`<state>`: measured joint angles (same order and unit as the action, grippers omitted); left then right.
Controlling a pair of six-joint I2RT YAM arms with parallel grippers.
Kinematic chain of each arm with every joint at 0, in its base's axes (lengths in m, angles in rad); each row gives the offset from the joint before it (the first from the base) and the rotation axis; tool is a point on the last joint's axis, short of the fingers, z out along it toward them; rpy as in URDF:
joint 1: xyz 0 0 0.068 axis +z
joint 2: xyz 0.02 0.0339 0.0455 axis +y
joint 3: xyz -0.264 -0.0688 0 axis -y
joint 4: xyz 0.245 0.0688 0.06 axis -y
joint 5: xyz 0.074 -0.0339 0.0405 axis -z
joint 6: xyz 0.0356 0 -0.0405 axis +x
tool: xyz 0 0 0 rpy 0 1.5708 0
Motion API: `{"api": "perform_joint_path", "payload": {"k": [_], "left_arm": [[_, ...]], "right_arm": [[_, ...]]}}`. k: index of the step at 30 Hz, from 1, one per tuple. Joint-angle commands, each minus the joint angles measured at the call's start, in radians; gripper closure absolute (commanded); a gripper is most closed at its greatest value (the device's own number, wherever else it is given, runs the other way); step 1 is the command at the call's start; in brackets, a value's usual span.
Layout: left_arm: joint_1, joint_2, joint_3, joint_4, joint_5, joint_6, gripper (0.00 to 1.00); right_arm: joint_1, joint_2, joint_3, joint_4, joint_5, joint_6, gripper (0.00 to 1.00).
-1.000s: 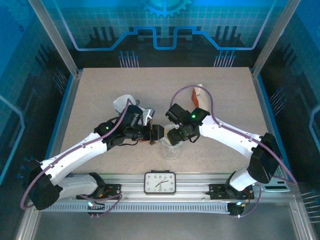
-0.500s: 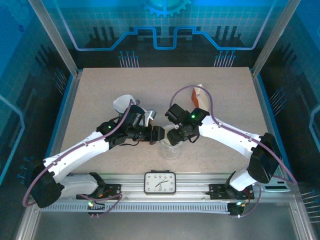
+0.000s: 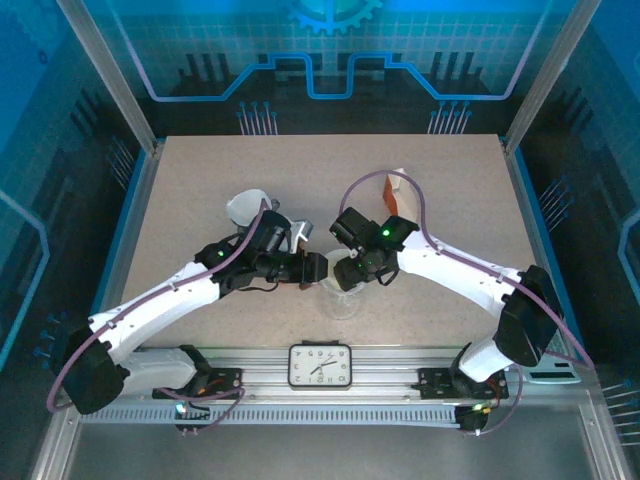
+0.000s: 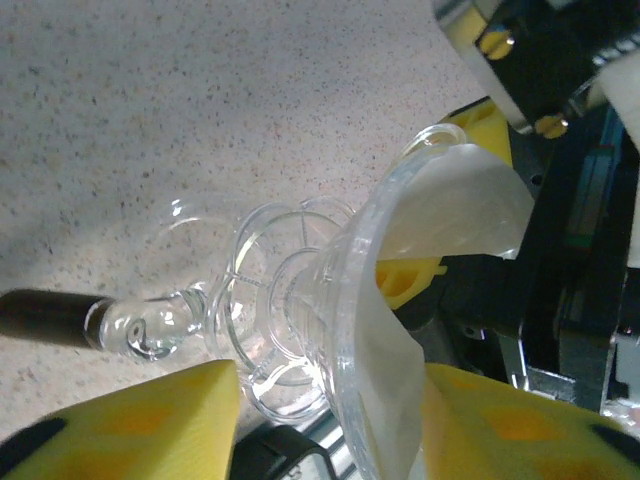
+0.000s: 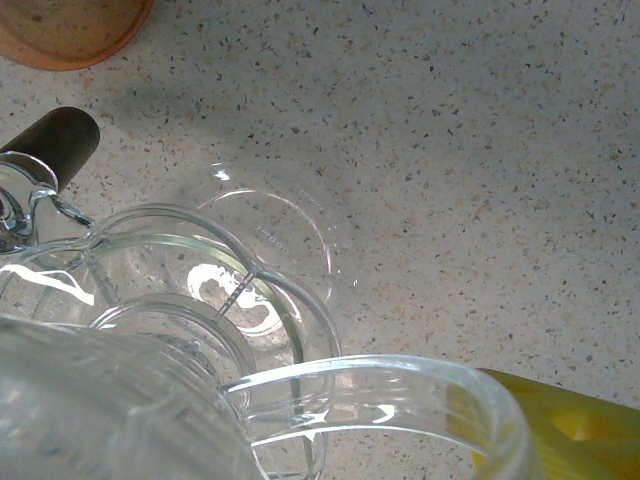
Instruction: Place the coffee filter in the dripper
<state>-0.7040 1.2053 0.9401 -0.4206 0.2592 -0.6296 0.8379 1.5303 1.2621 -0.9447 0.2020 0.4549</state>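
The clear glass dripper (image 4: 350, 300) stands on a glass server in front of the arm bases, between both grippers. The white coffee filter (image 4: 450, 200) lies inside its cone, with a flap rising above the rim. My left gripper (image 4: 330, 388) (image 3: 320, 268) straddles the near rim, open. The glass wall and the filter are between its yellow pads, and the filter lies against the right pad. My right gripper (image 3: 350, 272) is at the far rim. One yellow finger (image 5: 560, 432) sits against the dripper's glass handle loop (image 5: 400, 395), and the other finger is hidden.
The server's black handle (image 5: 50, 145) points away from the right gripper. An orange-brown object (image 3: 400, 203) lies behind the right arm. A pale grey-white object (image 3: 248, 207) sits behind the left arm. A small clock (image 3: 320, 365) stands on the front rail.
My left gripper has stayed at the dripper's rim and its jaws have narrowed a little. The right arm has stayed put.
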Motion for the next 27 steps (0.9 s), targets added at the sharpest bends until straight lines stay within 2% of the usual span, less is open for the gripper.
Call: {"api": "perform_joint_path", "payload": {"k": [1,2,6,12,17,27], "left_arm": [[0.006,-0.009,0.022,-0.002,0.010,0.002,0.44],[0.006,-0.006,0.024,-0.001,0.009,0.001,0.45],[0.005,0.002,0.032,-0.013,0.005,0.007,0.62],[0.006,0.001,0.025,-0.009,0.010,0.007,0.73],[0.006,0.002,0.020,-0.003,0.015,0.005,0.75],[0.006,-0.002,0.011,-0.003,0.019,0.002,0.70]], "right_arm": [[0.015,0.022,0.006,-0.019,0.019,0.005,0.29],[0.014,0.022,0.006,-0.018,0.017,0.005,0.29],[0.014,0.020,0.005,-0.019,0.018,0.007,0.29],[0.014,0.021,0.003,-0.016,0.018,0.009,0.29],[0.014,0.022,0.005,-0.014,0.016,0.009,0.29],[0.014,-0.077,0.026,0.025,0.037,0.015,0.28]]}}
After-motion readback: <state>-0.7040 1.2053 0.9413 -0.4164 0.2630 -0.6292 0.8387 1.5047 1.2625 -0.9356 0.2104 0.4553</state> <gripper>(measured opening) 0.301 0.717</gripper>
